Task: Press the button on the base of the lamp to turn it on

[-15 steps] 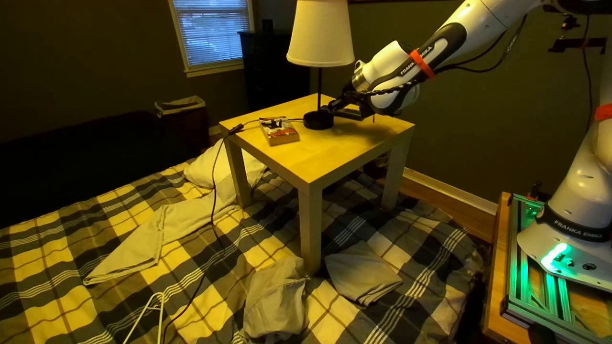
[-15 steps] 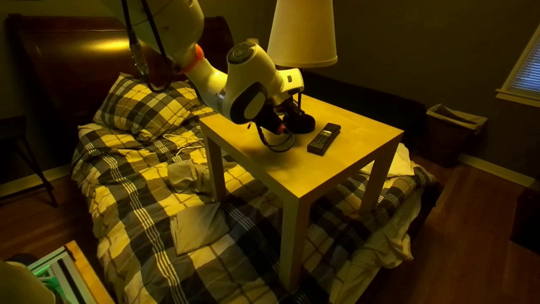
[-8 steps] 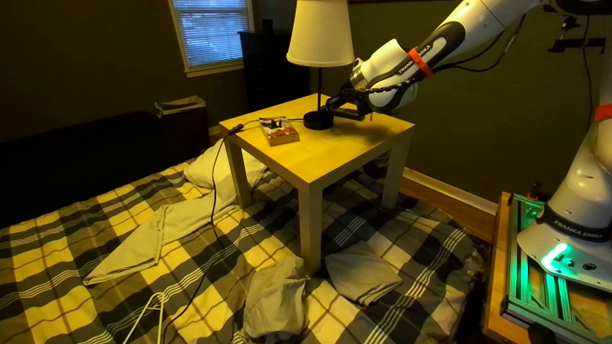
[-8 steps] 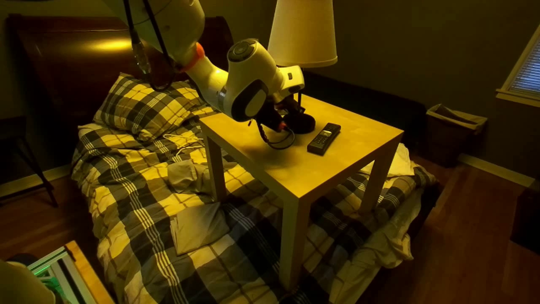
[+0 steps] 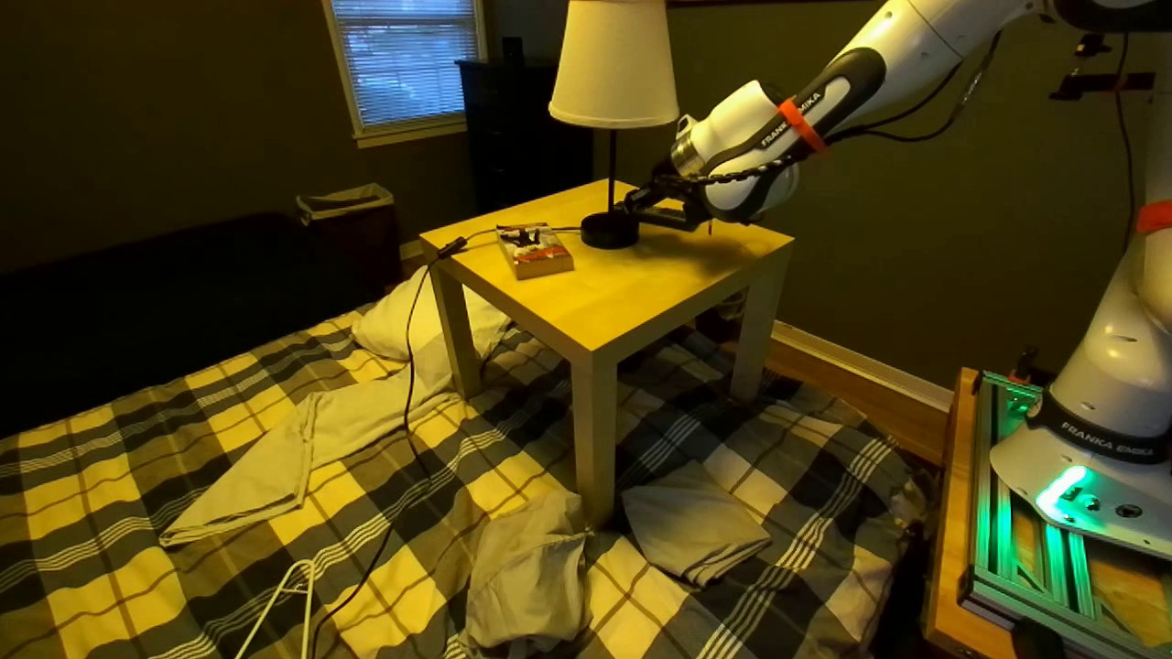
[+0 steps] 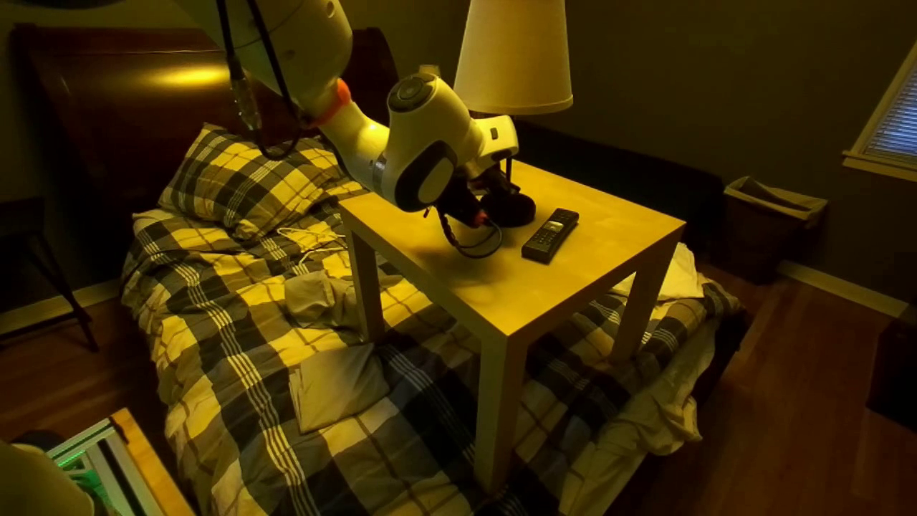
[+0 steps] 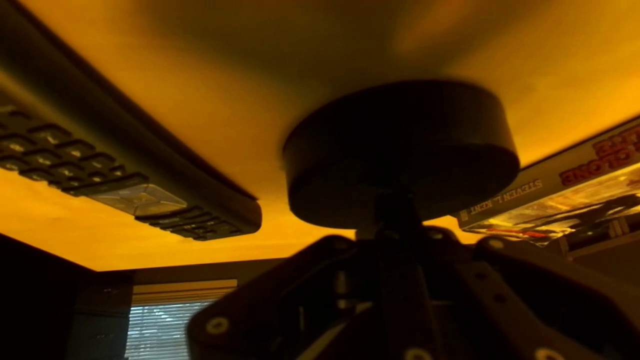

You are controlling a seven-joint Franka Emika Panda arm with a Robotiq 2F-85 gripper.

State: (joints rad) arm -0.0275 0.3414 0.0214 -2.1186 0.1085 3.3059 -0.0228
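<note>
Fingers (image 7: 400,240) at lamp base (image 7: 402,150), contact unclear

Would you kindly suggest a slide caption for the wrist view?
Gripper close to the dark round lamp base, which sits between a remote-like handset and a book.

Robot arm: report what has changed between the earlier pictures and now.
In both exterior views, the arm's wrist rose slightly, then dipped again, and is now a little lower than half a second ago. The hand stays close to the base of the lamp; no grasp or release shows. The lamp, book, remote and table have not moved.
</note>
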